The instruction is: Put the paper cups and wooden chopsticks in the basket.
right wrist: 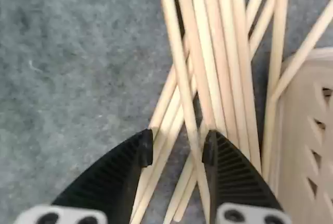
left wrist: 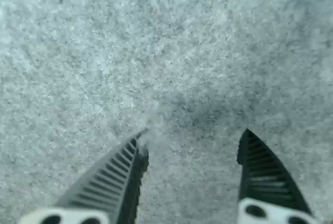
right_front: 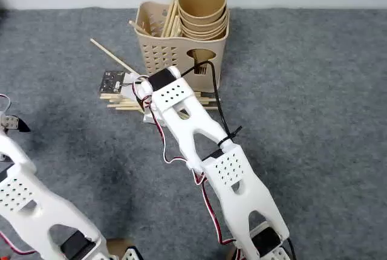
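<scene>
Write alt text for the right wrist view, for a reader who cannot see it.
The open right gripper hovers over a pile of wooden chopsticks on the grey table, some sticks showing between its fingertips. The beige basket stands beside the pile.

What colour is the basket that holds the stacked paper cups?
The basket is beige, with slotted walls. The high view shows it best.

Grey felt table [right_front: 320, 121] across the whole frame; the basket [right_front: 158, 54] stands upper centre, with loose wooden chopsticks [right_front: 121, 106] (criss-crossed) piled at its lower left.
</scene>
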### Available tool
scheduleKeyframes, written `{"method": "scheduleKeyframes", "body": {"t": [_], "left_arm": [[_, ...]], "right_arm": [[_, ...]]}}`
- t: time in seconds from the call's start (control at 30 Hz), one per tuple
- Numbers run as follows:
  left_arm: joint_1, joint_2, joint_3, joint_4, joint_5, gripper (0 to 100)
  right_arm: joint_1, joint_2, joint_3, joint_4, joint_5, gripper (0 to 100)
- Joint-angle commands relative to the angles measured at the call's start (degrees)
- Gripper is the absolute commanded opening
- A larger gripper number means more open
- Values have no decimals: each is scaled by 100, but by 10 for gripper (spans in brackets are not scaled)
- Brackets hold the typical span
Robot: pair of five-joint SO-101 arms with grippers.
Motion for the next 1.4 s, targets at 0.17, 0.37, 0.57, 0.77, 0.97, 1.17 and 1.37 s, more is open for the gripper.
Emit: {"method": "scheduleKeyframes", "body": {"t": [0.17, 0.37, 0.57, 0.77, 0.97, 1.17, 1.37], "left_arm": [[26, -352, -13, 114, 79, 264], [26, -343, -13, 114, 79, 264], [26, -334, -13, 114, 79, 264], [53, -334, -13, 114, 79, 264], [53, -334, -13, 114, 79, 264], [53, -334, -13, 114, 79, 264], [53, -360, -13, 114, 79, 264]], "right_arm": [[84, -22, -273, 66, -360, 177], [-57, 31, -264, 286, -853, 179], [-365, -84, -273, 646, -1275, 180], [-365, 31, -273, 637, -1284, 178], [-409, 92, -273, 40, -1855, 171], [-585, 101, -273, 13, -1934, 34], [-602, 40, -273, 75, -1934, 7]]}}
